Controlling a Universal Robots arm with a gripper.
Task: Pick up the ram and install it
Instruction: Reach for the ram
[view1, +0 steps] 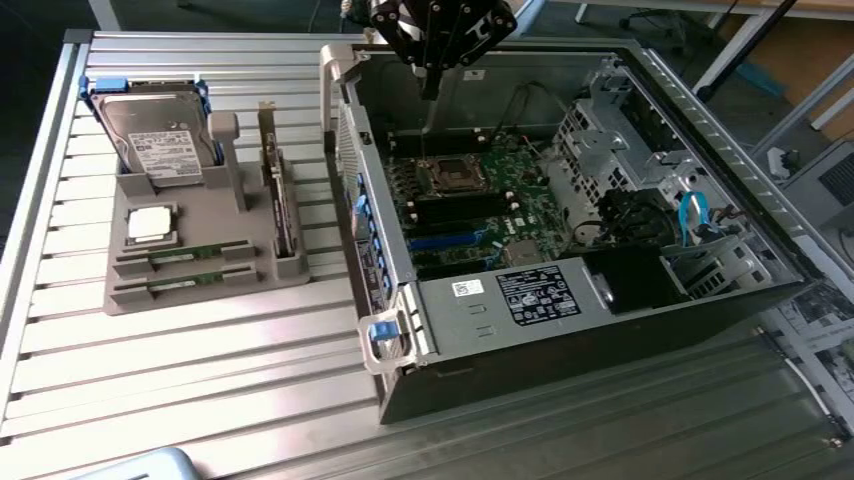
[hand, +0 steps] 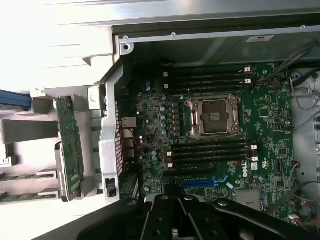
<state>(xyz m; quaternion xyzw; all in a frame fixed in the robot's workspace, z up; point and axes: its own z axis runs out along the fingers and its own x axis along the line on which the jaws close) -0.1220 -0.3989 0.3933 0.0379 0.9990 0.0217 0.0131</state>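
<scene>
Two slim green ram sticks (view1: 180, 256) (view1: 179, 285) lie side by side in slots at the front of a grey holder (view1: 134, 300) on the exterior view's left. In the wrist view the ram sticks (hand: 20, 176) (hand: 19, 196) show at the frame's edge. My gripper (view1: 430, 88) hangs over the far end of the open computer case (view1: 441, 350), above the motherboard (view1: 487, 200), well away from the ram. Its fingers are shut with nothing between them. The black memory slots (hand: 210, 150) flank the bare processor socket (hand: 215, 117).
The holder also carries a hard drive (view1: 154, 140), a square silver processor chip (view1: 150, 225) and an upright green expansion card (view1: 276, 195). The case's metal side wall (view1: 350, 150) stands between holder and motherboard. Drive cages and cables (view1: 667, 220) fill the case's right part.
</scene>
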